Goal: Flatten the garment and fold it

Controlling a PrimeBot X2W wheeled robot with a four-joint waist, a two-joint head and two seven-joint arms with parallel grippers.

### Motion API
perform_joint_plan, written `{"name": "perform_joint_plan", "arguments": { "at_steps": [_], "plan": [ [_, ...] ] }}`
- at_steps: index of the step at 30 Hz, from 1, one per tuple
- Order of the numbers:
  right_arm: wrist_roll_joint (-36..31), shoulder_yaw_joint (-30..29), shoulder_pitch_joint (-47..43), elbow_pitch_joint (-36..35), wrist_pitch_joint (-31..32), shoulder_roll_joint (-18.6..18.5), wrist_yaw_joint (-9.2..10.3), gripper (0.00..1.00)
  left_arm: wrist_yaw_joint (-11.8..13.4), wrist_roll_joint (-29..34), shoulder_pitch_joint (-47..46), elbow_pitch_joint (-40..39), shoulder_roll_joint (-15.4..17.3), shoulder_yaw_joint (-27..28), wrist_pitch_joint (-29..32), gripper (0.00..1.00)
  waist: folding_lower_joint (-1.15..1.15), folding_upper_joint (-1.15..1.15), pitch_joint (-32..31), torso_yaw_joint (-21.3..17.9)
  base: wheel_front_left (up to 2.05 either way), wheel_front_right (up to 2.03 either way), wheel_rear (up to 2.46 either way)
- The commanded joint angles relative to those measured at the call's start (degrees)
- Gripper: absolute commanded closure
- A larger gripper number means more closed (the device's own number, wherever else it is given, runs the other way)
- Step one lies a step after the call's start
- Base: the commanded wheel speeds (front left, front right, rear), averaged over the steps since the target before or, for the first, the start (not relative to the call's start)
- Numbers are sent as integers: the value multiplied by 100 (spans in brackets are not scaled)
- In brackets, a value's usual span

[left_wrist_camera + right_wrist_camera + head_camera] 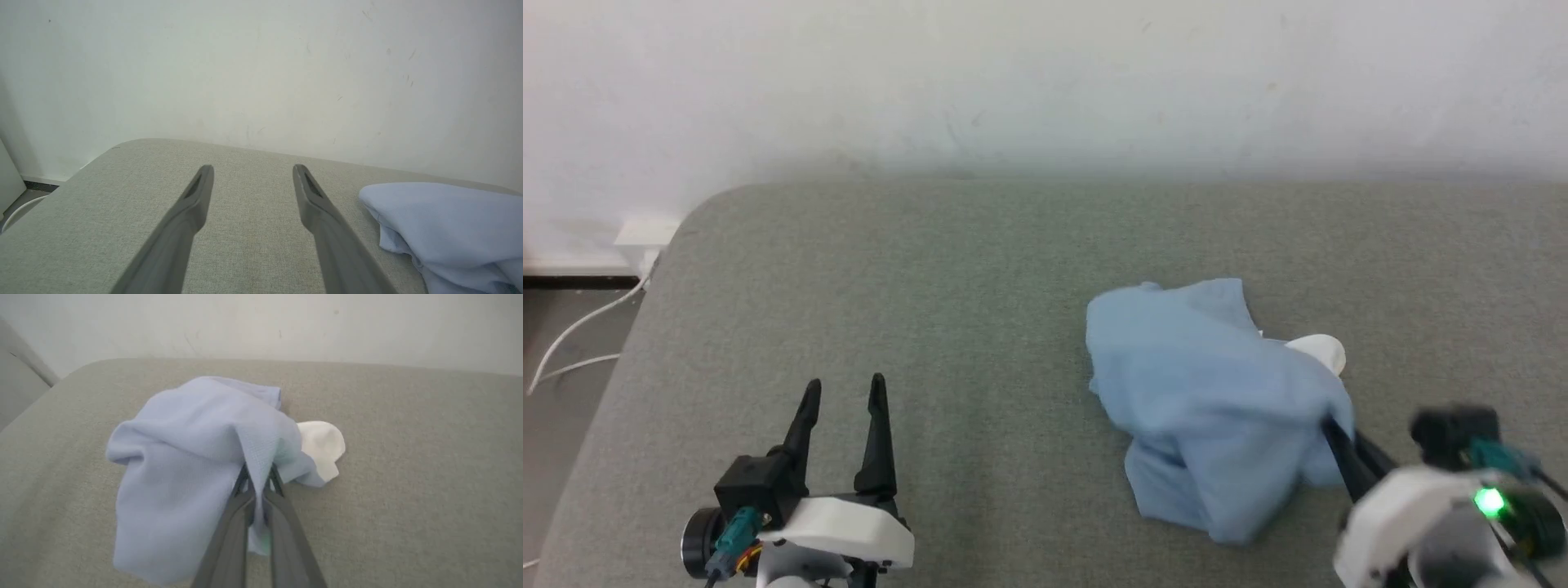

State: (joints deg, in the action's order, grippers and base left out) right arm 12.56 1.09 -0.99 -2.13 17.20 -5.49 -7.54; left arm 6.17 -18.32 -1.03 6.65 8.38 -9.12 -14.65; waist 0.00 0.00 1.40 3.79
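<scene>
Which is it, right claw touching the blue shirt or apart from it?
Touching. The right wrist view shows the right claw shut on a fold of the blue shirt, with cloth pinched between its two fingers.

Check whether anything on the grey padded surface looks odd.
The light blue knit polo shirt lies crumpled in a heap, white collar poking out; the right gripper is shut on a fold.
</scene>
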Motion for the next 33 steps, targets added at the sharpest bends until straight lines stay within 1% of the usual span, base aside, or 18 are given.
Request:
{"name": "perform_joint_plan", "arguments": {
  "at_steps": [1,5,7,9,10,11,12,15,18,22,25,30,33],
  "plan": [
    [-34,-196,-279,-60,74,60,5,100,1,-53,29,16,-18,-5,-21,0,0,0,-11,-75,0,0,0],
    [-116,-901,-968,-7,267,194,5,100,-15,-70,25,55,-16,-20,-23,0,0,0,14,-131,0,0,0],
    [-89,-1169,-1178,99,366,234,5,100,-21,-84,23,86,-15,-22,-24,0,0,0,16,-147,0,0,0],
    [-113,-1315,-1323,244,503,251,5,100,-22,-92,21,121,-12,-23,-24,0,0,0,16,-156,0,0,0],
    [-54,-1316,-1355,301,551,254,5,70,-23,-98,17,139,-12,-23,-25,0,0,0,19,-157,0,0,0],
    [34,-1314,-1343,325,510,256,5,42,-23,-102,11,154,-10,-21,-25,0,0,0,25,-159,0,0,0],
    [82,-1313,-1303,315,422,257,5,0,-21,-103,3,167,-9,-21,-25,0,0,0,31,-160,0,0,0],
    [253,-1416,-1060,183,42,259,5,0,-17,-110,-15,199,-13,-22,-27,0,0,0,27,-159,0,0,0],
    [263,-1497,-730,10,-200,259,5,0,-4,-113,-22,211,-27,-26,-28,0,0,0,22,-152,0,0,0],
    [238,-1429,-166,18,-86,157,5,0,9,-119,-48,228,-42,-32,-29,0,0,0,24,-127,0,0,0],
    [349,-1207,315,247,303,-17,5,0,12,-111,-82,228,-51,-49,-30,0,0,0,42,-81,0,0,0],
    [775,-730,1123,933,1307,-381,5,0,7,-103,-158,226,-73,-69,-31,0,0,0,101,50,0,0,0],
    [1077,-443,1555,1382,1932,-532,5,0,-1,-96,-197,240,-98,-84,-32,0,0,0,136,135,0,0,0]
  ]
}}
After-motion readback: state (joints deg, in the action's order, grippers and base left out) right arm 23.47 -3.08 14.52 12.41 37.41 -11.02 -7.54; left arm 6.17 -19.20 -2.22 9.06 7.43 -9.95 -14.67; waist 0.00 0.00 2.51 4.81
